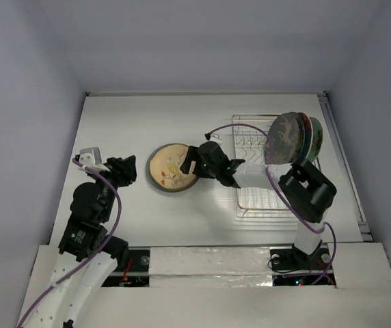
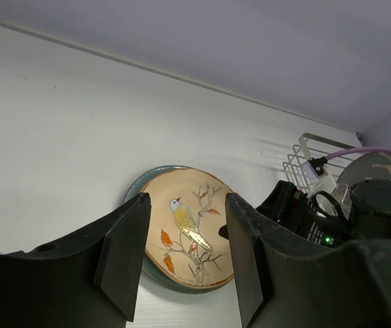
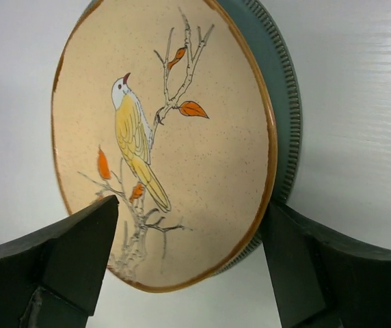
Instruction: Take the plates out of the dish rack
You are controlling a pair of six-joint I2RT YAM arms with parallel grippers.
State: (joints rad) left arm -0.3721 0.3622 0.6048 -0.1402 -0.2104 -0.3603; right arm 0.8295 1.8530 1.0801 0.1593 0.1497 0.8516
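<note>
Resting flat on the table (image 1: 134, 123), the tan bird plate (image 1: 171, 167) lies on the teal plate (image 3: 288, 102). The right gripper (image 1: 194, 164) sits at the stack's 3 o'clock edge, jaws wide. The left gripper (image 1: 128, 169) hovers at 9 o'clock, jaws wide and empty. At least four plates (image 1: 286, 137) stand upright in the dish rack (image 1: 257, 201), further toward 3 o'clock.

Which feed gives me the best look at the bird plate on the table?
Right wrist: the bird plate fills the frame, bird and branches sharp, with the rim of the teal plate showing beneath. Top external shows it small, its pattern blurred. Left wrist shows it smaller, partly hidden by the left gripper.
</note>
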